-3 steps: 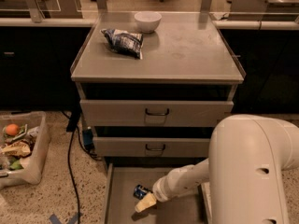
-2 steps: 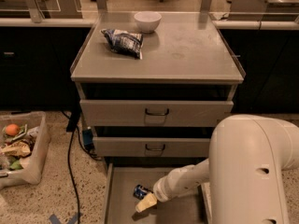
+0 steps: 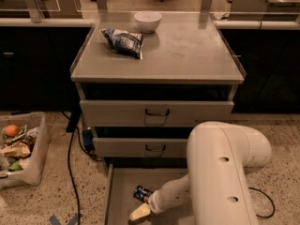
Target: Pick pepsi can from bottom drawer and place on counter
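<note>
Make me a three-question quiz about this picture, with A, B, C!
1. Where is the pepsi can? A) on a chair B) in the bottom drawer C) in the top drawer
2. How many things sit on the counter? A) two B) five C) none
3. The bottom drawer is: A) shut B) pulled open C) missing
Answers: 1 B, it lies by the robot's hand, low in that drawer. 2 A, a white bowl and a snack bag. 3 B, its floor shows.
</note>
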You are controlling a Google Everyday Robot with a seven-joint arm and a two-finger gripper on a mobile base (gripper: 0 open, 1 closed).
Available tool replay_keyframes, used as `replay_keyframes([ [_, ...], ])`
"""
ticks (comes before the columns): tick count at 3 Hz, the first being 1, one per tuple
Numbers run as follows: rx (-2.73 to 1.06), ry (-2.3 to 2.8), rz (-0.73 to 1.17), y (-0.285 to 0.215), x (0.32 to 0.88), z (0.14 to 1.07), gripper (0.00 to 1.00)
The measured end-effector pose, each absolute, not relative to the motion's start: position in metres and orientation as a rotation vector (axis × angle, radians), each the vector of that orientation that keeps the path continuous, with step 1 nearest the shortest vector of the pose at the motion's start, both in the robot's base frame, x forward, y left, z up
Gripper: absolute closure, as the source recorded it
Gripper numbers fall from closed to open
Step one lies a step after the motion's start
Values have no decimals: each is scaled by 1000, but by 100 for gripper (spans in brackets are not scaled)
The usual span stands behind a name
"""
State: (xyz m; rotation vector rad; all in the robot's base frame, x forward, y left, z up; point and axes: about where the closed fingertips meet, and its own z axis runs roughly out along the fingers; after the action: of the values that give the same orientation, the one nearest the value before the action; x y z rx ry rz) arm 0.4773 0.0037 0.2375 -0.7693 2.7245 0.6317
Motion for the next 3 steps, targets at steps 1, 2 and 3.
replay_keyframes([
  [1,-770,2724,632,4,477,238,0],
  [2,-805,2708,695,3,471,234,0],
  [3,-862,2653,836,17,464,214,0],
])
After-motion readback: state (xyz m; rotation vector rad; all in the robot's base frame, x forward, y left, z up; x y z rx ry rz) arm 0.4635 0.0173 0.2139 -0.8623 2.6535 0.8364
